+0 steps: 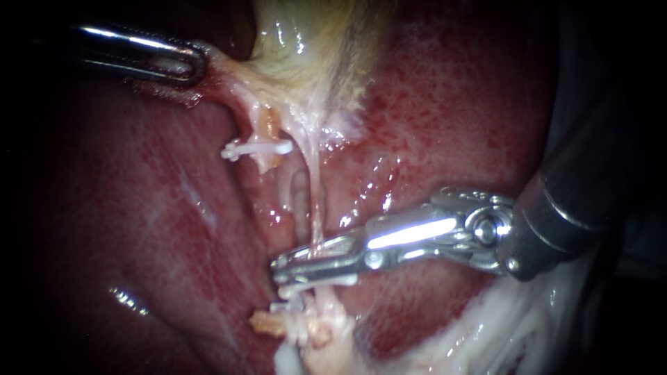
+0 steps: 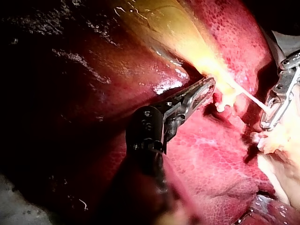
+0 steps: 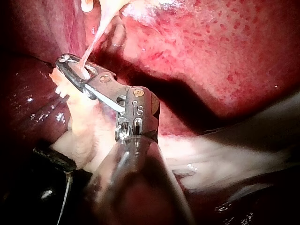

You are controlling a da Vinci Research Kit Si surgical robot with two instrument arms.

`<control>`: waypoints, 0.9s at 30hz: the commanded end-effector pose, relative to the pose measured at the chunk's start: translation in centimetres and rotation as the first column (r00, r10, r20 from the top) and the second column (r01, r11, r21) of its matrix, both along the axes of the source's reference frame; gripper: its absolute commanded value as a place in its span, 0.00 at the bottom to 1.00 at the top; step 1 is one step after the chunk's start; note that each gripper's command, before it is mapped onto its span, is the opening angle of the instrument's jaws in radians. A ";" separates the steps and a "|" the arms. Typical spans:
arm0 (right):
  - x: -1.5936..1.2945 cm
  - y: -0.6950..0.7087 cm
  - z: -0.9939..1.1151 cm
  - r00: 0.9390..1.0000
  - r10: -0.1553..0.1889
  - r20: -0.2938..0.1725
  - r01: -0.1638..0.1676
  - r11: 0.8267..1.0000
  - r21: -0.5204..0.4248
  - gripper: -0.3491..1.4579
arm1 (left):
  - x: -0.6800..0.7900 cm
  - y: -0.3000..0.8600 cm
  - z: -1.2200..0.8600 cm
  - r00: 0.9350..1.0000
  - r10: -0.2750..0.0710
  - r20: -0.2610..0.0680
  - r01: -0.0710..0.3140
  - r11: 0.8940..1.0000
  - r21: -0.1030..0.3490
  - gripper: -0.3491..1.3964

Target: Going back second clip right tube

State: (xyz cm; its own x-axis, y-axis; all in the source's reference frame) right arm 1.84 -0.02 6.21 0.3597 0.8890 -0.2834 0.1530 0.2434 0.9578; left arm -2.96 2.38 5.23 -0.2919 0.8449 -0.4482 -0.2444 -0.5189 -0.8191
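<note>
The thin pale right tube [image 1: 316,180] runs down from the yellowish gallbladder [image 1: 313,48] and passes between the slotted jaws of my right instrument [image 1: 281,269]. Those jaws stand slightly open around it; the right wrist view shows the tube [image 3: 93,42] entering them [image 3: 70,68]. A white clip [image 1: 326,281] lies on the tube just under the jaws, and another white clip [image 1: 295,305] sits lower down. My left instrument [image 1: 191,66] is shut on gallbladder tissue at the upper left, holding it taut [image 2: 206,86].
The shorter left tube stump carries a white clip [image 1: 257,148]. Red liver [image 1: 139,229] surrounds the tubes on both sides. Pale fatty tissue [image 1: 486,326] lies under the right instrument's shaft. In the left wrist view the right instrument's jaws [image 2: 274,117] show beyond the stretched tube.
</note>
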 end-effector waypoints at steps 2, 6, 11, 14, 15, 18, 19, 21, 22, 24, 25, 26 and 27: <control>0.01 -0.02 0.02 1.000 0.000 -0.014 -0.001 1.000 -0.030 0.14 | 0.00 0.00 0.00 1.000 0.000 -0.001 0.000 1.000 0.000 0.00; 0.05 -0.04 0.06 0.999 0.021 -0.029 -0.023 0.995 -0.096 0.38 | 0.00 0.00 -0.01 1.000 0.000 -0.001 0.000 1.000 0.000 0.00; 0.13 -0.01 0.08 0.997 0.071 -0.017 -0.073 0.987 -0.143 0.47 | 0.00 0.00 -0.01 1.000 0.000 0.000 0.000 1.000 0.000 0.00; 0.13 -0.01 0.09 0.996 0.085 -0.028 -0.089 0.978 -0.189 0.47 | 0.00 0.00 -0.01 1.000 0.002 0.001 -0.002 1.000 0.001 0.00; 0.13 0.00 0.10 0.995 0.094 -0.029 -0.098 0.973 -0.207 0.47 | 0.00 0.00 -0.01 1.000 0.002 0.001 -0.002 1.000 0.001 0.00; 0.11 0.02 0.13 0.993 0.112 -0.034 -0.117 0.957 -0.265 0.47 | 0.01 0.00 -0.01 1.000 0.002 0.001 -0.002 1.000 0.001 0.00; 0.10 0.02 0.14 0.993 0.115 -0.032 -0.119 0.952 -0.283 0.47 | 0.01 0.00 -0.01 1.000 0.002 0.001 -0.002 1.000 0.001 0.00; 0.07 0.03 0.13 0.993 0.114 -0.014 -0.112 0.934 -0.338 0.47 | 0.01 -0.01 -0.01 1.000 0.003 0.002 -0.003 1.000 0.001 0.00; 0.05 0.04 0.12 0.994 0.113 -0.006 -0.108 0.925 -0.365 0.47 | 0.02 -0.01 -0.01 1.000 0.003 0.002 -0.003 1.000 0.001 0.00; 0.00 0.05 0.09 0.993 0.119 0.001 -0.108 0.905 -0.412 0.47 | 0.03 -0.01 -0.02 1.000 0.003 0.002 -0.003 1.000 0.001 0.00; -0.05 0.07 0.06 0.993 0.121 0.004 -0.107 0.895 -0.433 0.47 | 0.03 -0.01 -0.02 1.000 0.004 0.002 -0.004 1.000 0.001 0.00; -0.10 0.10 0.03 0.993 0.119 0.009 -0.102 0.885 -0.454 0.47 | 0.03 -0.01 -0.02 1.000 0.001 0.001 -0.001 1.000 0.006 0.00; -0.14 0.11 0.00 0.993 0.116 0.013 -0.096 0.875 -0.475 0.47 | 0.03 -0.01 -0.02 1.000 0.002 0.001 -0.002 1.000 0.006 0.00</control>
